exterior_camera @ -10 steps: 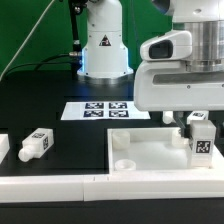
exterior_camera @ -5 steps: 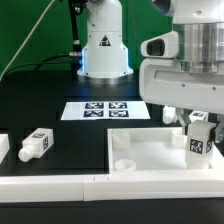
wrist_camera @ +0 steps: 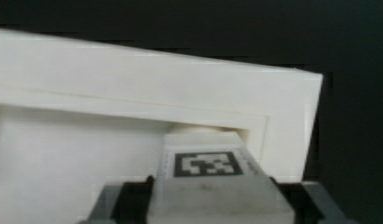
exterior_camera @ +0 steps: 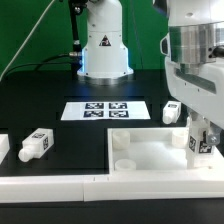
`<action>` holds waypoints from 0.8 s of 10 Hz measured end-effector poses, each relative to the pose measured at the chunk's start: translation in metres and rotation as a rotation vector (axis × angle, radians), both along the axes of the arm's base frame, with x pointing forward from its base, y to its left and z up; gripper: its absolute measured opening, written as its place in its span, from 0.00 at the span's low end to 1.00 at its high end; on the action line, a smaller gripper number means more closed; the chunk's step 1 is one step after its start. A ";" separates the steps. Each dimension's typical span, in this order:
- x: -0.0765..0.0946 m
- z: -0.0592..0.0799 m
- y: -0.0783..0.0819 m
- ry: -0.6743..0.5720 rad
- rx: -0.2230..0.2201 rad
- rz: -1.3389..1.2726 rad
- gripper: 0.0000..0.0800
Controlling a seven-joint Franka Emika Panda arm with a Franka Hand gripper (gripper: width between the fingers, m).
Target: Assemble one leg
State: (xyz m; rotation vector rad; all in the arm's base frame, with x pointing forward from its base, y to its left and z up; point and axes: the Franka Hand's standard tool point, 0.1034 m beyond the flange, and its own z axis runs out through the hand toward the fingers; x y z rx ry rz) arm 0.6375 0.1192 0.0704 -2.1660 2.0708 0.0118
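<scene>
My gripper [exterior_camera: 201,138] is shut on a white leg [exterior_camera: 199,145] with a black-and-white tag, and holds it upright over the near right corner of the large white square top [exterior_camera: 150,155] on the exterior view's right. In the wrist view the leg [wrist_camera: 209,170] sits between the two dark fingers [wrist_camera: 127,200], and its narrow end points at the top's corner [wrist_camera: 223,128]. A second leg [exterior_camera: 36,144] lies on the black table at the exterior view's left. A third [exterior_camera: 172,113] lies behind the top.
The marker board [exterior_camera: 105,109] lies behind the top, in front of the robot base [exterior_camera: 103,50]. A white rail [exterior_camera: 50,184] runs along the front edge. Another white part [exterior_camera: 3,148] shows at the far left edge.
The wrist has turned. The held leg has stayed over the top's corner.
</scene>
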 end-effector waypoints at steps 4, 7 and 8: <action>0.001 0.000 0.000 0.001 0.012 -0.041 0.38; 0.004 0.001 0.000 -0.069 -0.039 0.423 0.77; 0.002 -0.001 0.001 -0.080 -0.051 0.559 0.80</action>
